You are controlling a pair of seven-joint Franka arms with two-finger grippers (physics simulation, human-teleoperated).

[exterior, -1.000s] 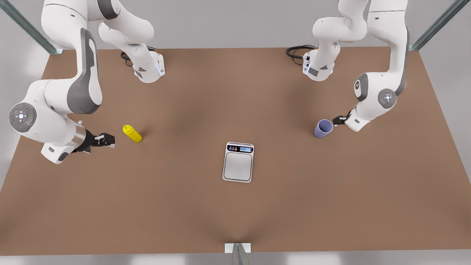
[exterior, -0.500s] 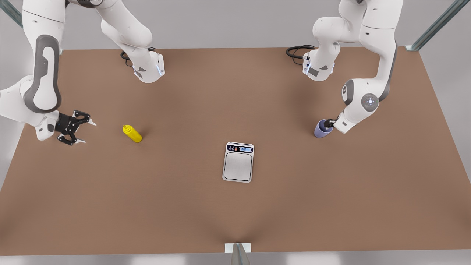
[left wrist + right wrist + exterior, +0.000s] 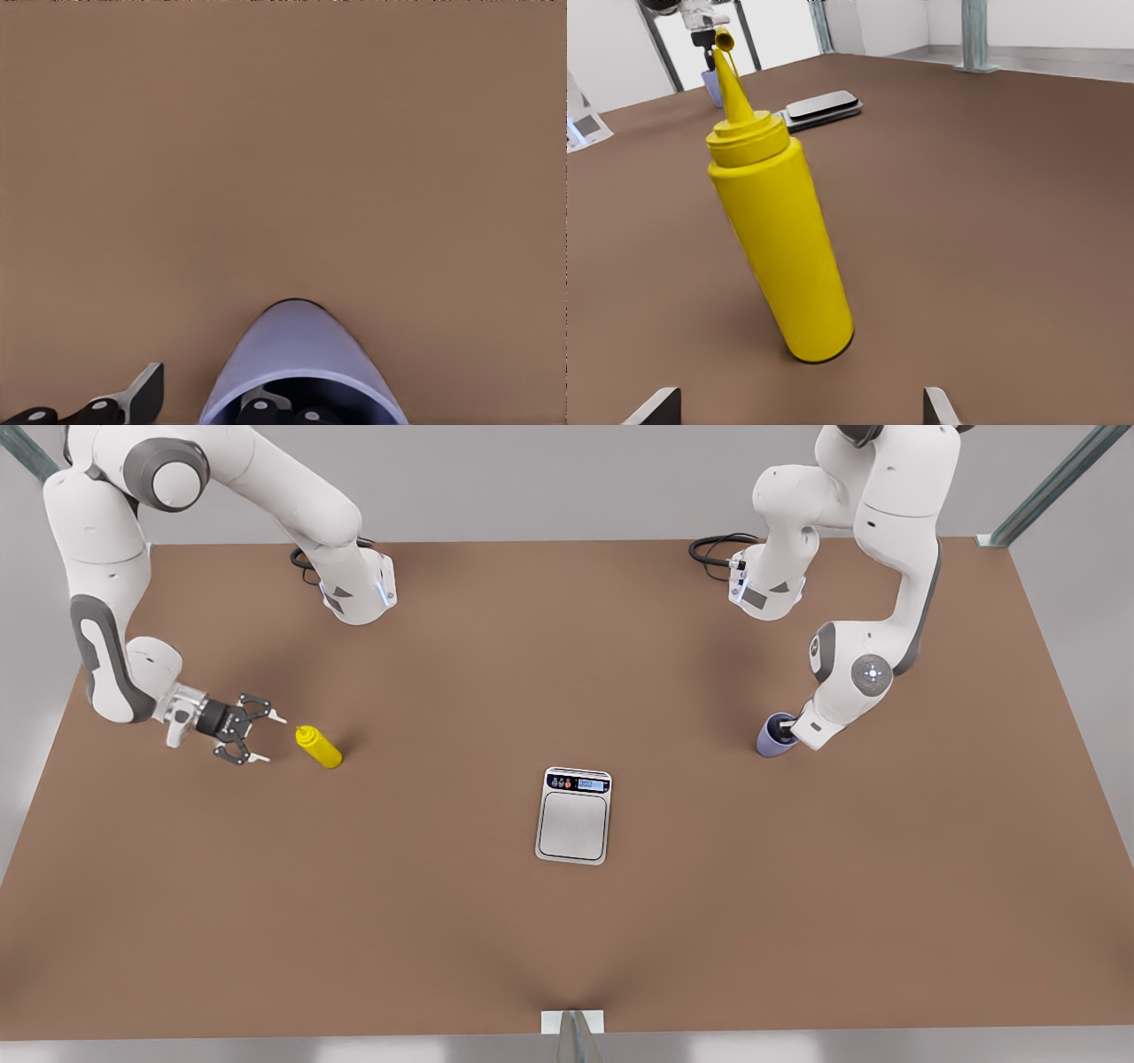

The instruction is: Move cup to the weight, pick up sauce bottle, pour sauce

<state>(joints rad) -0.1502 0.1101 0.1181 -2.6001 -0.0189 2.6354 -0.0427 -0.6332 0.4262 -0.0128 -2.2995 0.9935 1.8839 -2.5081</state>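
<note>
The lavender-blue cup (image 3: 767,744) stands upright on the table at the front view's right. My left gripper (image 3: 785,730) comes down onto its rim. In the left wrist view the cup (image 3: 299,347) has one finger (image 3: 262,408) inside it and the other finger (image 3: 146,393) outside, a gap away from the wall, so the left gripper (image 3: 204,403) is open. The yellow sauce bottle (image 3: 319,747) stands at the front view's left. My right gripper (image 3: 273,739) is open just beside it, not touching. The bottle (image 3: 784,248) rises just ahead of the right gripper's fingertips (image 3: 656,405). The weight (image 3: 574,816) lies in the middle.
Both arm bases (image 3: 359,593) stand at the table's far edge, with black cables (image 3: 713,549) beside them. Open brown table (image 3: 567,939) surrounds the weight. The weight (image 3: 822,105) and the cup (image 3: 711,87) appear far behind the bottle in the right wrist view.
My right gripper opened, swung out to the front view's left, then came back close to the bottle. My left gripper moved from beside the cup onto its rim, one finger inside.
</note>
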